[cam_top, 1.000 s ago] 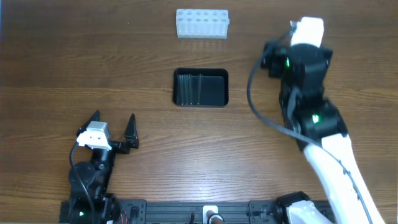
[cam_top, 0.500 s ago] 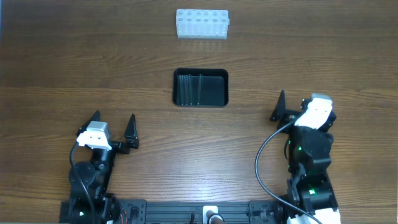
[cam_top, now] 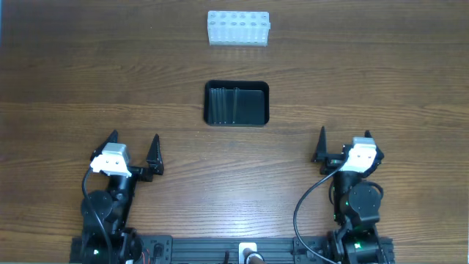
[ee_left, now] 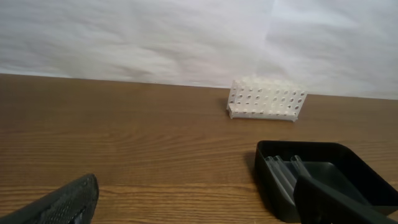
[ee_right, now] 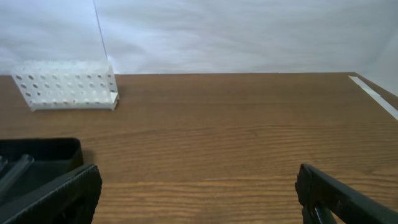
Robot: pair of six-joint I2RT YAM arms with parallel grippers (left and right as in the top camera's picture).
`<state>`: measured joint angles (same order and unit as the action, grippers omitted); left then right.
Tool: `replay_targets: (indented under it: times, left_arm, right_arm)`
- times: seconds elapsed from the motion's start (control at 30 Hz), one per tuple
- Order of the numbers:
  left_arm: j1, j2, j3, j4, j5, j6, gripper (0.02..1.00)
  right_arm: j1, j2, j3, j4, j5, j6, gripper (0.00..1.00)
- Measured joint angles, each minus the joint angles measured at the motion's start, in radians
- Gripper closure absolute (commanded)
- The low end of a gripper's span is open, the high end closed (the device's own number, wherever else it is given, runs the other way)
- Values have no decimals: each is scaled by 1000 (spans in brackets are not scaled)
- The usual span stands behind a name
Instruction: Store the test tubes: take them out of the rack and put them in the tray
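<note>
Clear test tubes [cam_top: 226, 104] lie side by side in the black tray [cam_top: 236, 123] at the middle of the desk [cam_top: 88, 73]. The white rack [cam_top: 238, 28] stands farther back, apart from it. The left arm [cam_top: 110, 187] and right arm [cam_top: 357, 192] sit near their bases, either side of the tray, both with jaws released and spread wide.

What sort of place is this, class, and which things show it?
Probably a robotics lab test bench: a white perforated plastic test tube rack and a black rectangular plastic tray holding clear tubes sit on a brown wood-grain tabletop, before a plain white backdrop.
</note>
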<state>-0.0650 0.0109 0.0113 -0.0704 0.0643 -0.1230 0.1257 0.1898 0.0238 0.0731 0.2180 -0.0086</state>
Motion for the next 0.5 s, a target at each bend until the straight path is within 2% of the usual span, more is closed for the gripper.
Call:
replay_targets:
  times: [0.3,0.5]
  left_arm:
    - [0,0,0,0,0,0,18]
    - [0,0,0,0,0,0,18]
  right_arm:
    - [-14,-168,-13,-113,-3,-15,7]
    - [-16,-174,-13,-122,-3,-18,9]
